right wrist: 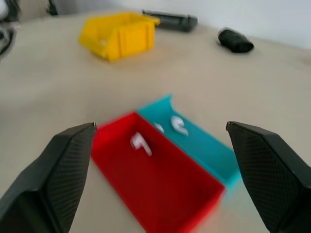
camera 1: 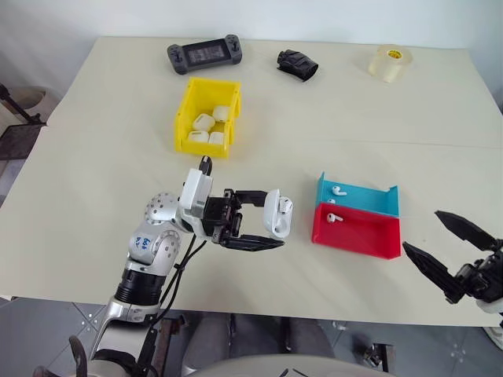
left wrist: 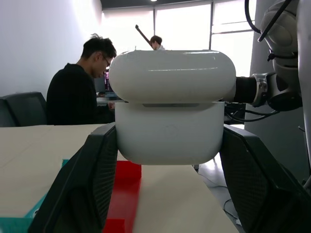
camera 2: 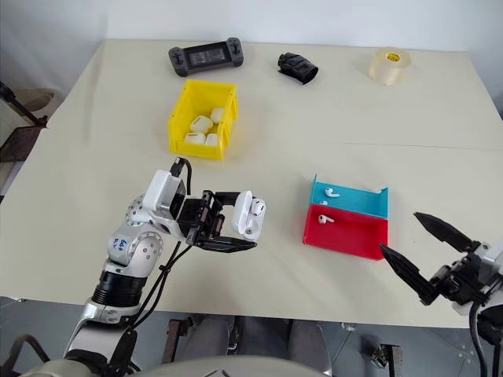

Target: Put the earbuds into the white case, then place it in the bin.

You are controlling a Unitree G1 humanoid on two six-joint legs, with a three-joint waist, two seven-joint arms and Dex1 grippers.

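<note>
Yellow bin (camera 1: 207,118) sits upper left of centre, cases already inside. Lower centre, the left gripper (camera 1: 255,220) clamps the white case (camera 1: 277,214) by its sides — glossy, light, slip-prone. Lower right, the right gripper (camera 1: 442,247) gapes empty near the earbuds (camera 1: 338,191) — tiny, pinch the stems.

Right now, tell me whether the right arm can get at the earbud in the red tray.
Probably yes. The right end effector hangs open just beside the red tray, whose top is open, and the earbud lies bare inside. Nothing stands between them; the left end effector is shut on the white case, off to the other side.
</note>
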